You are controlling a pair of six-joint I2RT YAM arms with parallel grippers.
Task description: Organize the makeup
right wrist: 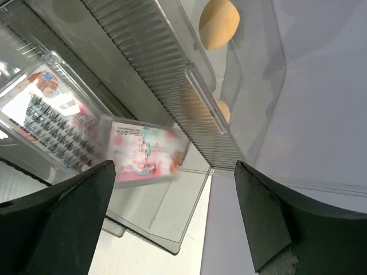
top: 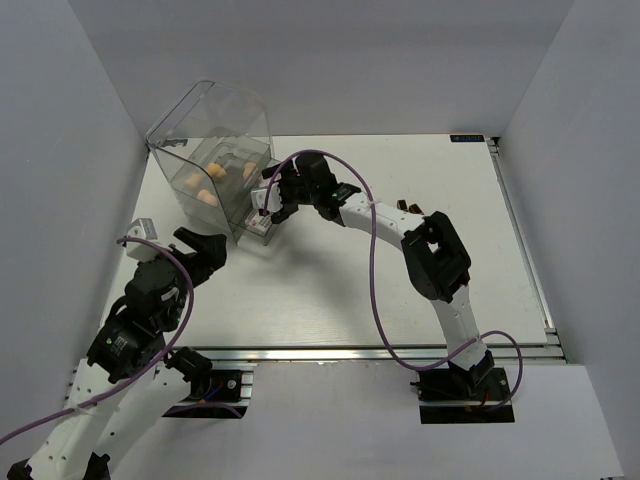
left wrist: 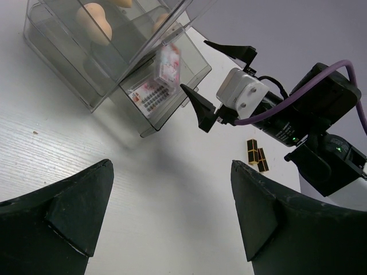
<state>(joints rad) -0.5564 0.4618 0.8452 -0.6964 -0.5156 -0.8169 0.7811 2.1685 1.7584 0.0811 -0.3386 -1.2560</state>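
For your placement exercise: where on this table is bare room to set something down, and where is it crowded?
Free: bare table between left gripper and right arm; also right of that arm. Crowded: drawer box front, where right gripper hovers.

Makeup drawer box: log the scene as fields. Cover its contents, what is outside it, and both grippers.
drawer box: clear, far left of the table, lower drawer pulled out
sponges: inside the box, above that drawer
palettes: both in the lower drawer, one flat, one tilted up beside it
lipstick tubes: two, on the table, outside the box
right gripper: open, empty, at the lower drawer
left gripper: open, empty, over bare table
not yet put away: lipstick tubes
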